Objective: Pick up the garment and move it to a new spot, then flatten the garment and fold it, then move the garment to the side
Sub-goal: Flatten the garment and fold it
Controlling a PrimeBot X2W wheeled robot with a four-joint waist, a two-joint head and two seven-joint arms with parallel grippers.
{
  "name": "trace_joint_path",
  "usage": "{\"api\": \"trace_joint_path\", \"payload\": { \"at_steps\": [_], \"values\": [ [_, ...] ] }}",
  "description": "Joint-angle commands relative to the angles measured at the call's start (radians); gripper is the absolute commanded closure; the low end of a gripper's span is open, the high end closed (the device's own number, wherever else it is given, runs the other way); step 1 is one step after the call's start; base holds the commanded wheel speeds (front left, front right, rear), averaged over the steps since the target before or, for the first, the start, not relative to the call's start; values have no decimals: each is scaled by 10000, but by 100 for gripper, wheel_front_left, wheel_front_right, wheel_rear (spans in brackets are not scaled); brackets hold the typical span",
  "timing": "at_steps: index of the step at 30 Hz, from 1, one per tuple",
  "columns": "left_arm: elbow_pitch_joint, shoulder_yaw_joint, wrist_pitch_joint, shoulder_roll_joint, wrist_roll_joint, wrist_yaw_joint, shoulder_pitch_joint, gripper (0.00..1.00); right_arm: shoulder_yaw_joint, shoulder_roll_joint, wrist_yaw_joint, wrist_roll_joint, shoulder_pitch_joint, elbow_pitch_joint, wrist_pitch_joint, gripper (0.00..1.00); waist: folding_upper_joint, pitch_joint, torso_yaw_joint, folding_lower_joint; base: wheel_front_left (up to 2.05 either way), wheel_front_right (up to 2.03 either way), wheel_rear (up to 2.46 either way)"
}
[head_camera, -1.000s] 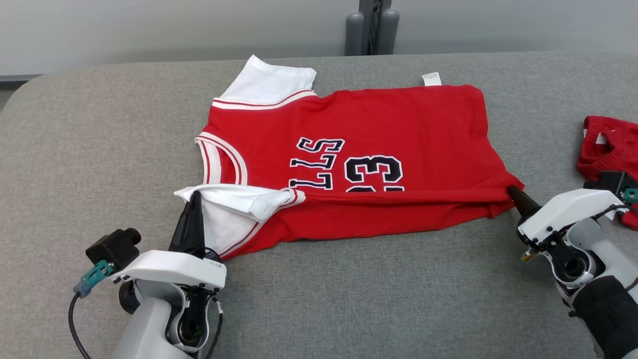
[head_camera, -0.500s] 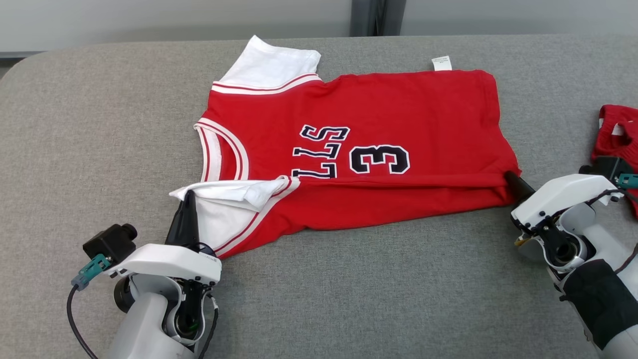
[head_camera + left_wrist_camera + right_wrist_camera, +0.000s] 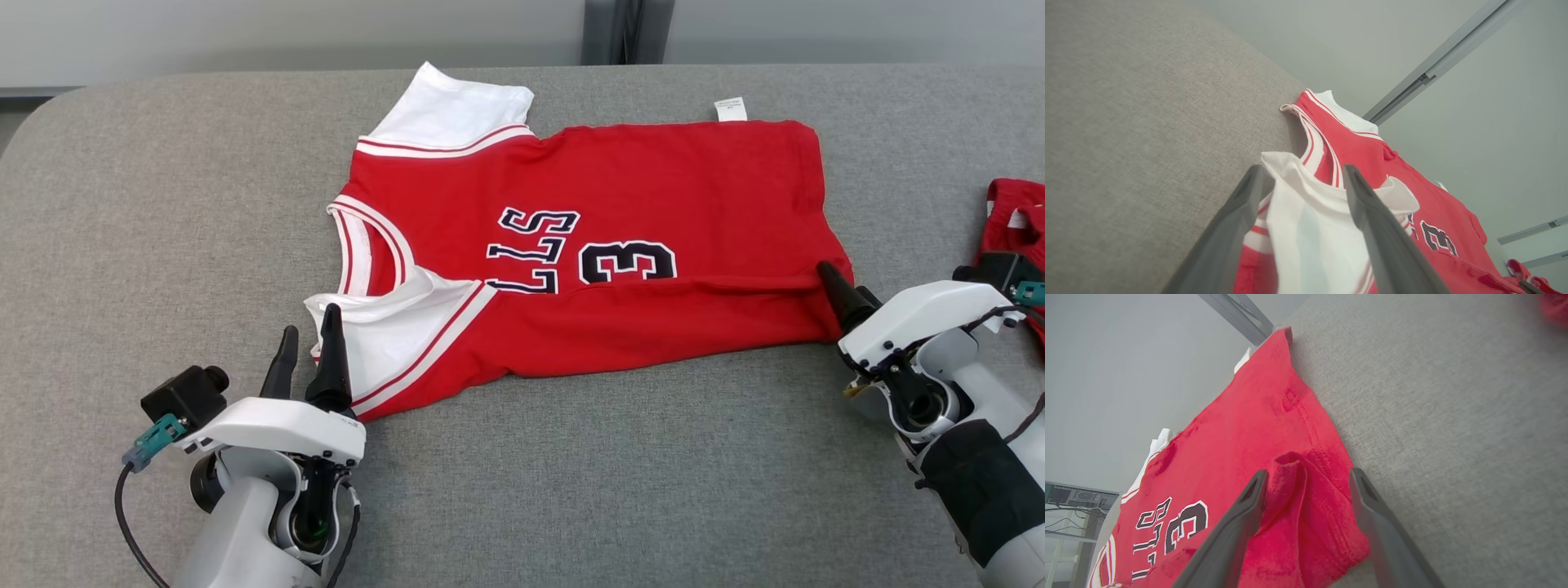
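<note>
Garment (image 3: 653, 188): a red knit basketball jersey with white short sleeves and red-and-white striped trim. We find it lying sideways across the middle of the bench, neck toward our left and hem toward our right.
Bench (image 3: 571, 490): a broad surface covered in grey woven fabric, with a rounded far-left corner. The garment rests on it.
Fold: the near long side of the garment is turned up over the body, and we see it cover the lower part of the dark, white-edged lettering (image 3: 571, 253).
Sleeves: the far white sleeve (image 3: 457, 114) lies spread beyond the shoulder. The near white sleeve (image 3: 392, 327) lies at the near-left corner, on top of the red cloth.
Tag: a small white label (image 3: 730, 109) pokes out from the far edge, near the hem.
Left claw (image 3: 310, 320): spread. Its dark fingers (image 3: 1229, 228) stand apart at the near sleeve. In the left wrist view we see the white cloth lying loose between them, and we cannot tell whether either finger touches it.
Right claw (image 3: 1308, 471): spread. A raised ridge of the red hem corner sits between its dark fingers, unsqueezed.
Other cloth: a second, crumpled red piece (image 3: 1008, 220) lies at the right edge of the bench, apart from the garment and beyond the right arm's wrist.
Background: a pale grey wall (image 3: 245, 33) and a dark upright post (image 3: 624, 33) stand behind the bench.
</note>
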Motion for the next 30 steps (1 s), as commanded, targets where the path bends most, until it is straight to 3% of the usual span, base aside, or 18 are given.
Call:
{"api": "trace_joint_path", "payload": {
  "at_steps": [1,14,25,30],
  "values": [
    [-71,45,-13,53,4,-16,-70,0,-12,-85,4,-1,-38,-19,-197,0,0,-89,-6,0,0,0,0],
    [-1006,385,-11,48,507,22,665,0,207,-520,2,-378,374,-785,-1502,0,0,-956,-103,0,0,0,0],
    [-2559,425,-13,52,1891,301,1929,0,151,-572,2,-136,1403,-877,-1977,0,0,-1371,-146,0,0,0,0],
    [-2912,240,-13,51,1656,551,2487,0,26,-452,4,111,1845,-994,-2082,0,0,-1264,-165,0,0,0,0]
  ]
}}
